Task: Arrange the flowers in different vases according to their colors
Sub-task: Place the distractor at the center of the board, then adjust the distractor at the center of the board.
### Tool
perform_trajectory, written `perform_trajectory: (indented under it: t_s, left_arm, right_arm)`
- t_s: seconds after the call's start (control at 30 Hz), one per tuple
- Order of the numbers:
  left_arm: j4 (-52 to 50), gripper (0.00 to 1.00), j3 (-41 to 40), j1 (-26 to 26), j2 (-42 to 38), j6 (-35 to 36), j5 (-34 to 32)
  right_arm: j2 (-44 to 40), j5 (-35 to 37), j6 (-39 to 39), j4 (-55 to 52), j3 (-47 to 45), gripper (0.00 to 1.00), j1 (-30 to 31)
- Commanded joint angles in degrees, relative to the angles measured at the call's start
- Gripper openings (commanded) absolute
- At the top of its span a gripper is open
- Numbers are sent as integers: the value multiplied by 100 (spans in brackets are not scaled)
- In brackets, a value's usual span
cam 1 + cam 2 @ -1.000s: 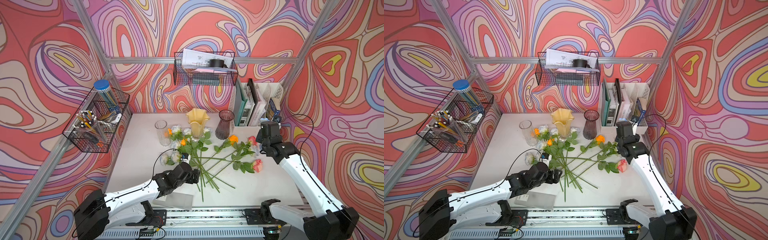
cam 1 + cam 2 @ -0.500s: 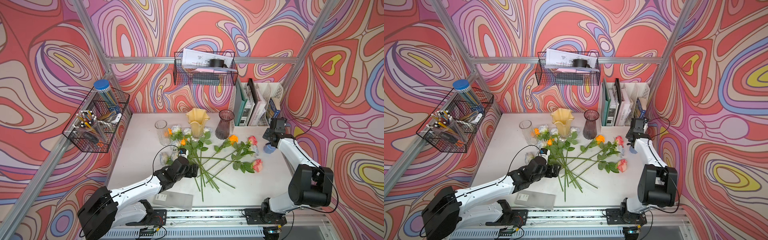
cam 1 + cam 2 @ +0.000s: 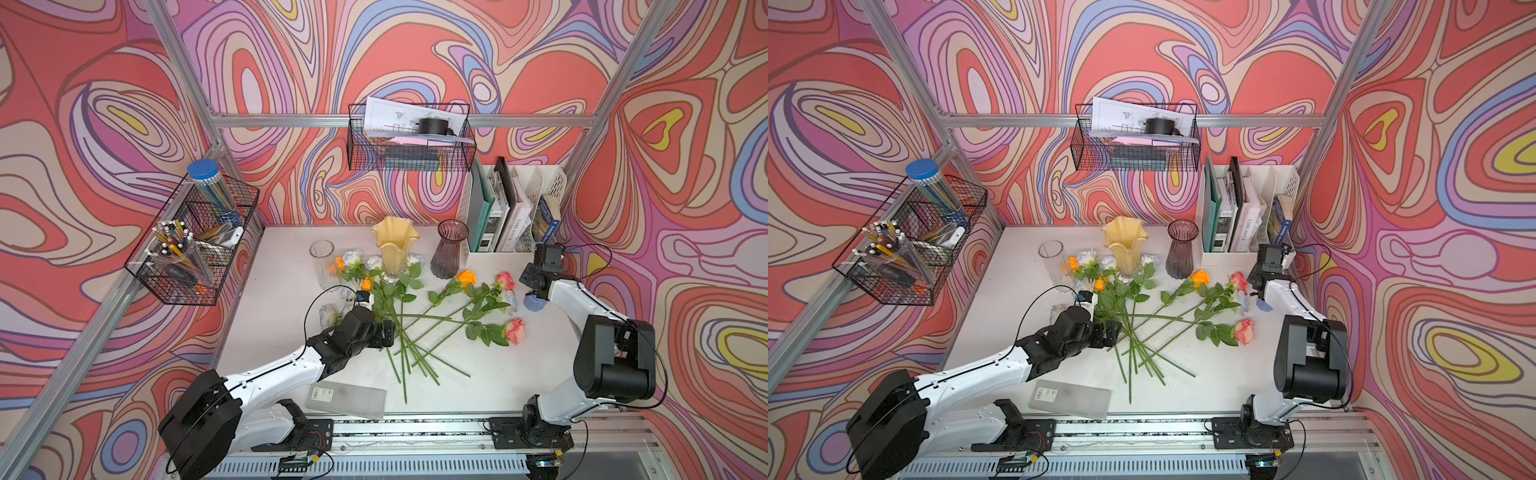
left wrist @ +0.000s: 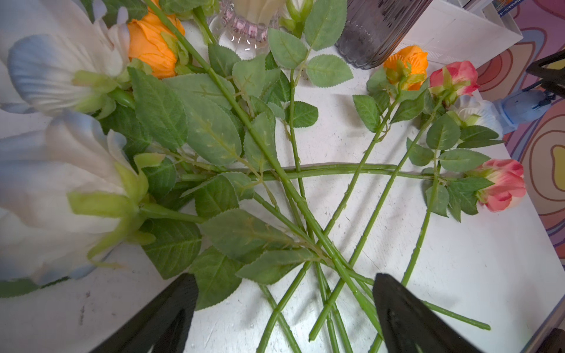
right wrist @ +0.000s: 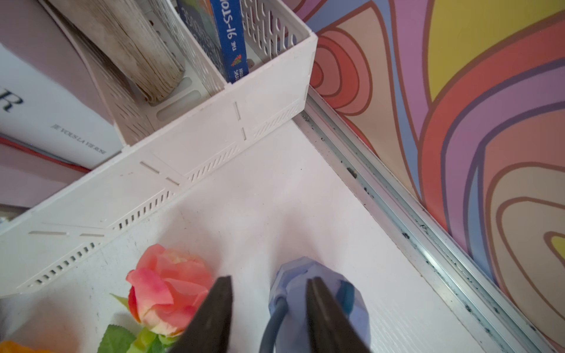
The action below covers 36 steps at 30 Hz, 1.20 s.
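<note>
1. Presently, flowers [image 3: 409,320]: a loose heap at mid-desk, none in a vase. The cut ends cross toward the front edge. The heads fan out toward the back and right edges.
2. Vases: clear vase [image 3: 322,259], yellow vase [image 3: 395,245] and purple vase [image 3: 451,251] stand upright in a row along the back edge. All three look empty.
3. Left pincer [image 4: 284,279]: jaws wide, holding nothing. It hangs low over the left side of the heap, with the crossing of the stems between and just ahead of its fingertips.
4. Long axis: the stems under the left pincer run roughly front to back, slanting. They lie across the jaw gap, which suits a closing grip. Several lie there together, so a plain close would likely take more than one colour.
5. White-blue roses [image 4: 61,67]: heads close by the left pincer, toward the left edge. An orange rose [image 4: 153,45] lies just behind them.
6. Right pincer [image 5: 269,279]: jaws partly apart, nothing seen clamped. It sits by the back right corner, near the file rack [image 5: 214,146]. A pink rose [image 5: 168,290] lies just beside one finger and a blue lump [image 5: 321,305] with a cord at the other. Contact cannot be told.
7. Nearer arm: the left arm for the stems. The right arm reaches only heads.
</note>
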Motion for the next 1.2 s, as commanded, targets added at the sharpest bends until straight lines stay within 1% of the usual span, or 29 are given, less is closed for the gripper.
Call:
perform_trajectory:
  t_s: [0.0, 0.03, 0.1, 0.2, 0.33, 0.43, 0.5, 0.53, 0.6, 0.63, 0.67, 0.7, 0.73, 0.77, 0.8, 0.83, 0.87, 0.9, 0.97, 1.03, 1.17]
  left_arm:
    - [14, 98, 222, 56, 14, 92, 32]
    - [-13, 98, 254, 54, -7, 111, 16]
    - [-117, 99, 333, 90, -67, 172, -28]
    - [-134, 98, 373, 246, -180, 191, 68]
    - [-98, 98, 418, 498, -200, 219, 257]
    - [-103, 99, 498, 588, -147, 312, 341]
    - [-132, 99, 597, 648, -127, 374, 475]
    - [-169, 98, 654, 672, -140, 417, 630]
    - [-194, 97, 732, 677, -233, 535, 1232]
    - [-316, 94, 806, 670, -262, 524, 1603]
    - [-510, 86, 892, 641, -272, 511, 1941]
    - [-653, 80, 931, 543, -281, 501, 2181]
    - [-830, 65, 960, 296, -283, 481, 2203]
    - [-1042, 48, 979, -20, -238, 423, 2105]
    - [-1229, 38, 1015, -283, -153, 364, 2084]
    - [-1495, 23, 1083, -587, -22, 275, 2101]
    - [-1837, 2, 1120, -900, 94, 83, 2015]
    - [-2030, 0, 1064, -1125, 122, -124, 1919]
    - [-2210, 0, 796, -1511, 31, -682, 1876]
    - [-2474, 0, 656, -1844, -129, -1093, 1794]
    - [-3375, 0, 754, -2562, -245, -1685, 1650]
  right_arm:
    - [-318, -192, 25, 42, -85, 69, -14]
    - [-405, -217, 35, 43, -116, 75, -15]
    - [-647, -284, 35, -45, -146, 90, -15]
    - [-1066, -499, 10, -280, -137, 98, -15]
    - [-1477, -828, -53, -676, -3, 98, -15]
    - [-1659, -1170, -70, -960, 102, 98, -13]
    - [-1800, -1239, -70, -1106, 113, 98, -12]
    - [-1900, -1319, -86, -1215, 126, 98, -11]
    - [-2141, -1583, -90, -1394, 114, 98, -14]
    - [-2317, -1750, -85, -1514, 105, 97, -13]
    - [-2458, -1926, -78, -1569, 68, 96, -15]
    - [-2556, -2043, -87, -1658, 57, 96, -12]
    - [-2626, -2089, -115, -1782, 79, 94, -12]
    - [-2663, -2123, -137, -1897, 96, 93, -15]
    - [-2671, -2177, -170, -1943, 99, 93, -15]
    - [-2664, -2207, -199, -2013, 121, 92, -14]
    - [-2653, -2208, -202, -2059, 135, 91, -14]
    - [-2656, -2230, -202, -2052, 116, 91, -15]
    - [-2651, -2344, -185, -2048, 100, 90, -15]
    - [-2635, -2433, -167, -2012, 81, 90, -13]
    - [-2546, -2515, -152, -1989, 115, 89, -15]
